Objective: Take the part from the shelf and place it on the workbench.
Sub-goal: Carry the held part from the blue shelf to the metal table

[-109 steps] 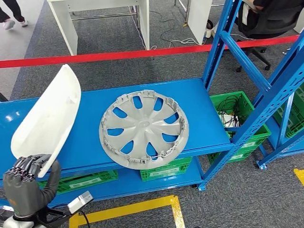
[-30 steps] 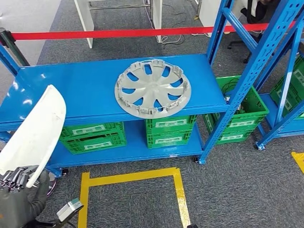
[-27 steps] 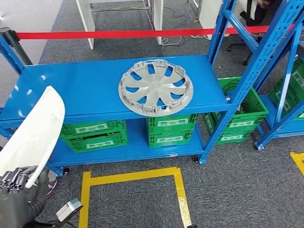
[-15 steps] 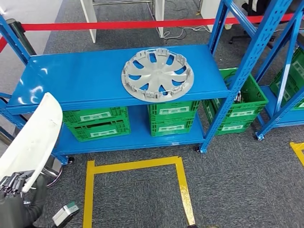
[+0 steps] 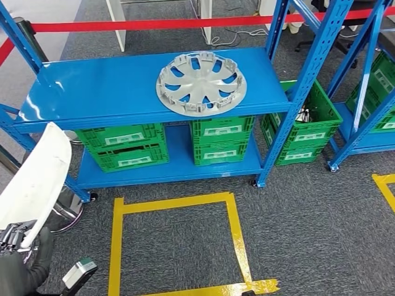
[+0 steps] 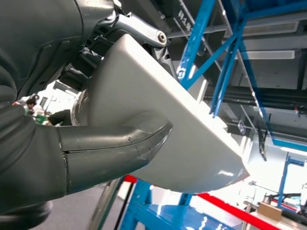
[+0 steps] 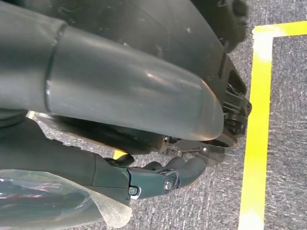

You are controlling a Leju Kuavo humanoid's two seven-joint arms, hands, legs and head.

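- The white part [image 5: 37,179], a curved shell, stands tilted at about 8 o'clock in the head view, off the shelf and over the grey carpet.
- The left hand [image 5: 18,262] grips its lower edge, thumb [image 6: 112,146] pressed on one face and darker fingers behind.
- The right hand [image 7: 119,110] hangs over the carpet by yellow tape [image 7: 259,129]; fingers partly curled, holding nothing.
- At 12 o'clock a grey wheel cover [image 5: 201,82] lies flat on the blue shelf [image 5: 102,86], green crates [image 5: 123,145] beneath.

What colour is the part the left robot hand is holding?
White. The part in the left robot hand shows best in the left wrist view.
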